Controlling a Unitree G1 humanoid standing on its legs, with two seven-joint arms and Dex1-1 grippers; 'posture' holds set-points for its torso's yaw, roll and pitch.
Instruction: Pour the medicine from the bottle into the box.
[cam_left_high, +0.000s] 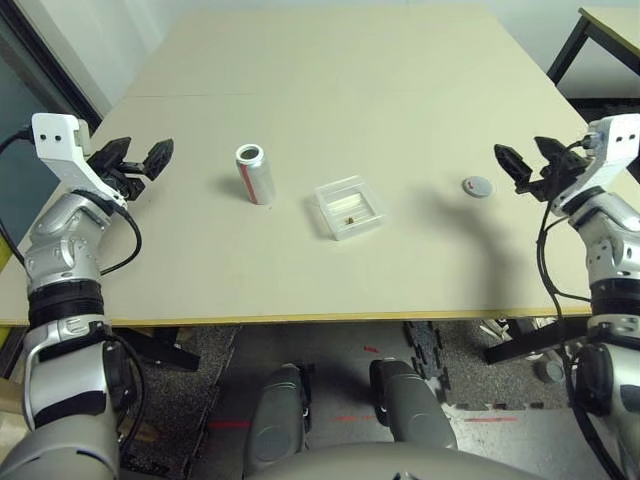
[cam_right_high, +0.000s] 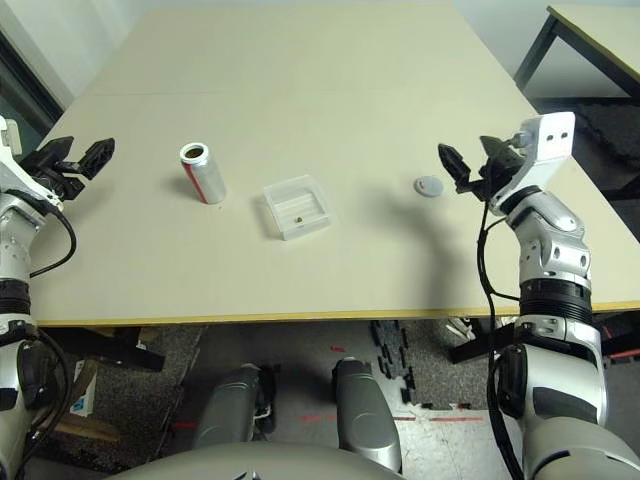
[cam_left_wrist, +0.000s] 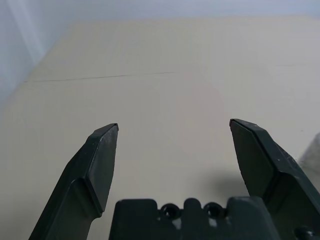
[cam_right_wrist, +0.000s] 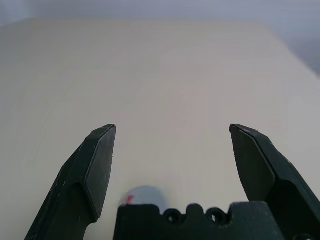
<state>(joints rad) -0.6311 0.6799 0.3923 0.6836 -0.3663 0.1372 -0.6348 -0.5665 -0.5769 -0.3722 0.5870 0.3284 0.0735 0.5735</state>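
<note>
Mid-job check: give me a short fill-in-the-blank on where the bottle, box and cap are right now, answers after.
1. The bottle stands on the table with its cap ____.
2. The dark pellet lies inside the ____.
3. The cap lies nearest the ____ tool.
4. The left tool and right tool are both ____ and hold nothing.

Missing words: off; box; right; open

Beige table (cam_left_high: 400, 90) (seam across), pale wall (cam_left_high: 90, 40), second table (cam_left_high: 610, 30), dark speckled floor (cam_left_high: 480, 380)
</note>
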